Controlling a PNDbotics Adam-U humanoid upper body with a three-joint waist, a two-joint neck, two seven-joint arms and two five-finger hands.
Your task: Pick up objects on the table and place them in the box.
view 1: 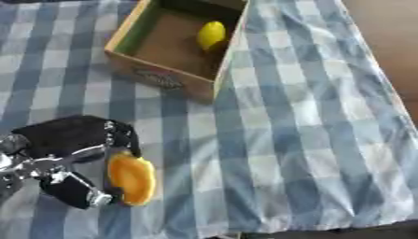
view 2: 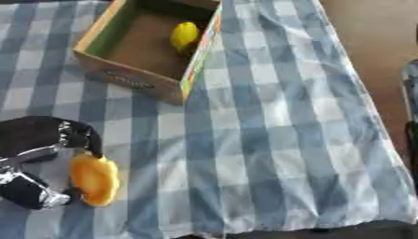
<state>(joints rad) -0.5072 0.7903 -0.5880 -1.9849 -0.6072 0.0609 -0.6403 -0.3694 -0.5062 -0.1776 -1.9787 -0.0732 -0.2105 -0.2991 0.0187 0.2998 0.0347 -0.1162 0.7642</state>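
- Left hand (view 1: 69, 158) sits low at the left edge of the view, fingers and thumb curled round an orange object (view 1: 132, 178); the orange object lies against the checked cloth (view 1: 310, 140) on the tabletop, just right of the palm.
- Box (view 1: 159, 79), open-topped cardboard, stands up and right of the hand, well apart from it, skewed on the cloth.
- Yellow object (view 1: 211, 35) lies inside the box, near its right wall.
- Cloth, blue-and-white check, runs right of the hand to the tabletop's right edge.
- Right hand shows only partly, at the right edge of the right eye view.
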